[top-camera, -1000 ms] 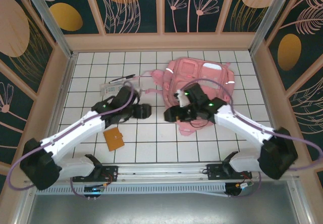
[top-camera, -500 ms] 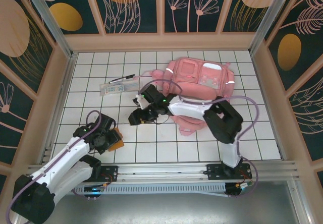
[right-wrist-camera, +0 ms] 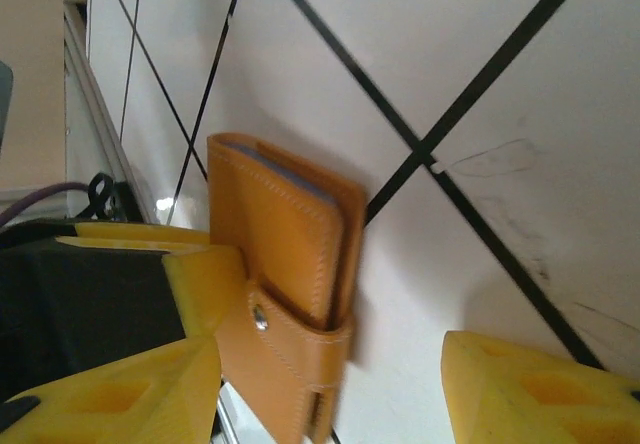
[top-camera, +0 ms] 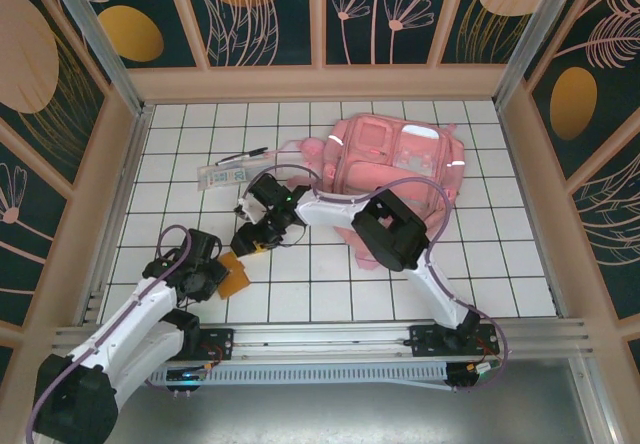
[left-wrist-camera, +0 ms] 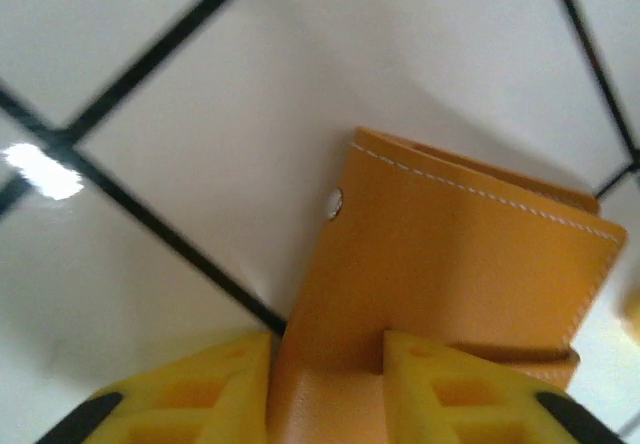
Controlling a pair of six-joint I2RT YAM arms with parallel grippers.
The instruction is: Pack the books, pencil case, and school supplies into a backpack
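Note:
The orange-brown notebook [top-camera: 236, 275] lies on the white tiles near the front left. My left gripper [top-camera: 212, 276] is closing at its left edge; the notebook [left-wrist-camera: 450, 254] is not yet pinched between both yellow fingers [left-wrist-camera: 190, 399]. My right gripper [top-camera: 247, 243] reaches far left and hangs open just behind the notebook [right-wrist-camera: 290, 264], which lies close to its left finger [right-wrist-camera: 110, 394]. The pink backpack [top-camera: 395, 164] lies at the back right of centre. The clear pencil case [top-camera: 232, 176] rests at the back left, with loose dark pens [top-camera: 243, 154] just behind it.
The right arm stretches across the middle of the table from the front right base. Wooden walls [top-camera: 100, 194] close in the tiled floor on the left, back and right. A metal rail [top-camera: 330, 339] runs along the front edge.
The left arm drew back from the pencil case area to the notebook and is closing on it. The right arm swung left from the backpack to just behind the notebook.

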